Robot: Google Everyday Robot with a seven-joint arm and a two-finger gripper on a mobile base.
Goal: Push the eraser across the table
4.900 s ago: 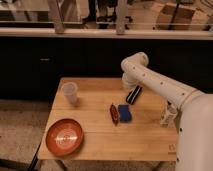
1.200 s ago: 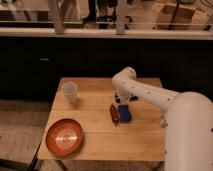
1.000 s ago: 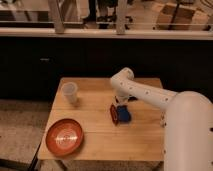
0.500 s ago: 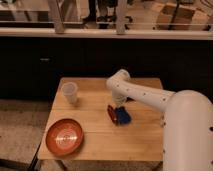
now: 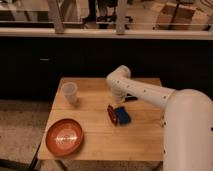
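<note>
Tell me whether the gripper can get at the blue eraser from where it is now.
Probably yes. The gripper is low over the table, right behind the blue eraser, with nothing between them. The cup and red plate sit well off to the side.

The tool point(image 5: 120, 101) is largely hidden beneath the bent white arm point(image 5: 145, 92) above the middle of the counter point(image 5: 100, 137), and the dark patch below the arm's elbow is a separate black object on the counter. The blue eraser point(image 5: 122, 115) is seen just below that patch, but contact between it and the tool cannot be judged. A dark red object point(image 5: 112, 114) lying against the eraser's left side is too blurred to be identified. The robot's white body point(image 5: 187, 135) is cut off by the right and bottom edges. The counter's legs are mostly hidden under the top, and its right edge is covered by the robot's body.
</note>
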